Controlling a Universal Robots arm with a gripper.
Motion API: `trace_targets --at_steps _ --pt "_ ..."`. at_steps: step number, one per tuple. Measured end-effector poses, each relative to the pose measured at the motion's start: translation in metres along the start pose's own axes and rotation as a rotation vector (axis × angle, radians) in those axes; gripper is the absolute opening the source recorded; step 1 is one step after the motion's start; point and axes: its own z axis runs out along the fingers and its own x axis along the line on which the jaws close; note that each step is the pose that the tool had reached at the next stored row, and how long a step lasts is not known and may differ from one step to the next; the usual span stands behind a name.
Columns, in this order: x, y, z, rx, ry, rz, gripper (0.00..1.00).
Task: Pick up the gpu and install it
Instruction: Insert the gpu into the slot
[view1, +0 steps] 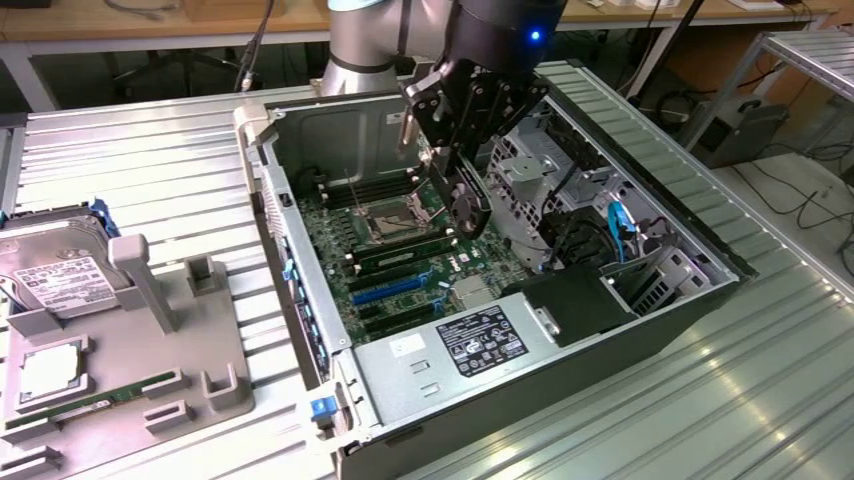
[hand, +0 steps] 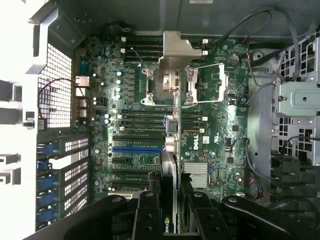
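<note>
Hand (hand: 171, 200) around slim black gpu (hand: 169, 167)

Materials and finishes
We see the gpu (view1: 470, 212) as matt black plastic with a bare silver metal bracket (hand: 176, 50), the case (view1: 334, 125) as dull grey sheet metal, the table (view1: 134, 160) as ribbed, glossy metal.

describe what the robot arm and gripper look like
The arm has a silver-grey cylindrical segment, then a glossy black wrist housing with a small blue light glowing on it. The gripper is black, with jointed linkage fingers built from flat bars joined by round pivots.
</note>
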Motion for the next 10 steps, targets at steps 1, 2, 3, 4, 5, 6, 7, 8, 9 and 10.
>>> trace_targets --at_steps 1,2,3,4,5,6,7,8,9,10 --pt "0.0000 0.0000 0.0000 0.0000 0.0000 0.000 0.26" --pt "0.0000 0.0000 0.0000 0.0000 -0.0001 0.000 0.26" --pt "0.0000 0.0000 0.0000 -0.0001 -0.0001 0.000 0.26" --pt "0.0000 0.0000 0.0000 -0.0001 0.0000 0.000 0.26" --pt "0.0000 0.0000 0.0000 0.0000 0.0000 0.000 0.26" --pt "0.0000 0.0000 0.0000 0.0000 0.0000 0.000 0.26" --pt "0.0000 0.0000 0.0001 0.0000 0.0000 0.000 0.26" --pt "-0.0001 0.0000 0.0002 0.0000 0.0000 -0.001 0.26" --pt "0.0000 0.0000 0.0001 0.0002 0.0006 -0.017 0.26" --pt "0.0000 0.0000 0.0002 0.0002 0.0011 -0.034 0.26"
